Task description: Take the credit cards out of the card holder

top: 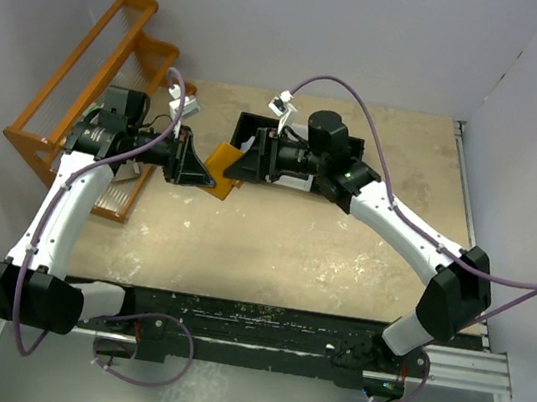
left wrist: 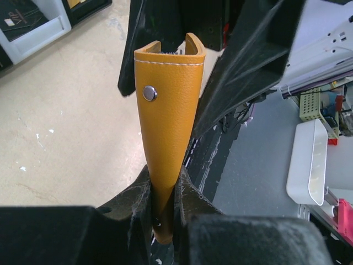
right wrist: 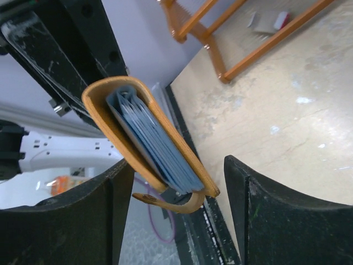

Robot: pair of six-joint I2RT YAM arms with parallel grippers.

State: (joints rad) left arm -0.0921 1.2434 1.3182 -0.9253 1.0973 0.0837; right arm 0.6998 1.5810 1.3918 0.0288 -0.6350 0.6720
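Pale walls box in a scuffed beige desk (top: 274, 232), and the work sits above its middle. Your left gripper (left wrist: 164, 193) is clamped on the narrow lower end of the card holder (left wrist: 168, 110). It holds the holder up, apparently clear of the desk, with the tan outer face and snap stud (left wrist: 149, 93) towards that wrist camera.

Your right gripper (right wrist: 176, 165) has its jaws apart, one finger on each side of the holder's open end. Gaps show on both sides, so it grips nothing. Between the tan covers you see stacked pale blue leaves (right wrist: 151, 138). I cannot tell which are the credit cards and which are pocket panels, and none stands out past the cover. The snap tab (right wrist: 171, 201) hangs loose below.

Further out, the black tray (top: 250, 119) lies behind the right gripper and the orange rack (top: 84, 82) stands at the left.

- **Pinching the covers:** if you close from here, the fingers would likely pinch both covers rather than one card. A pull would then fight the left grip and could drag the holder out of it.
- **Twisting:** the left grip is on a small end, so a sideways tug may twist the holder.
- **Slipping:** thin edges may slip from the fingertips.
- **Snagging:** the loose tab could catch a finger.
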